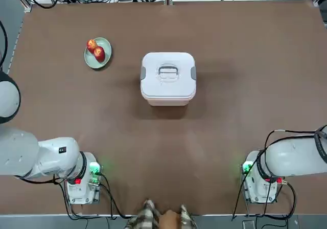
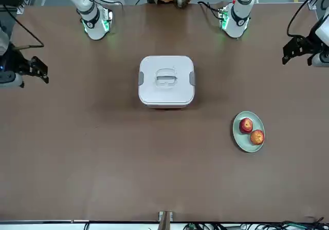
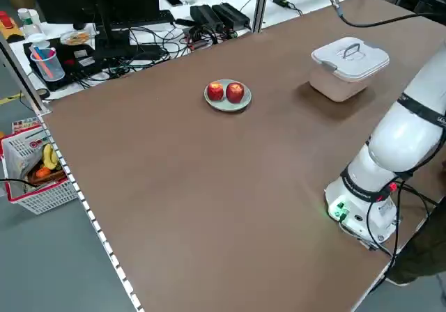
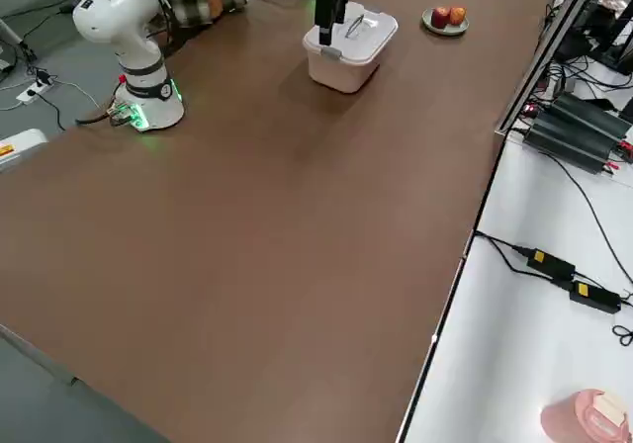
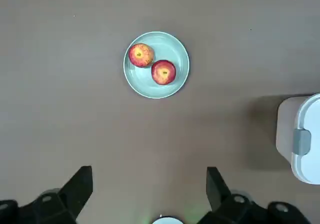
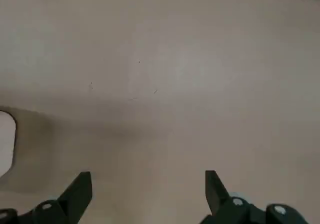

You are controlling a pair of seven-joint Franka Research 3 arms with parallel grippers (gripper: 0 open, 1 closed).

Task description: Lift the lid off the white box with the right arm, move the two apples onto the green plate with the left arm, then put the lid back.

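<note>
The white square plastic lid with a loop handle and grey side clips [image 1: 168,75] is on the pale pink plastic box [image 1: 168,101], in the middle of the table [image 1: 168,162]. Two round red and yellow apples [image 5: 141,55] [image 5: 163,72] sit side by side on the small round pale green plate [image 5: 175,86]. The plate is apart from the box, over on the robot's left side and a bit farther from the robot. The black left gripper [image 5: 150,196] is up above the table on the left, its fingers spread wide with nothing between them. The black right gripper [image 6: 149,196] is up over the right side, spread wide and empty too.
</note>
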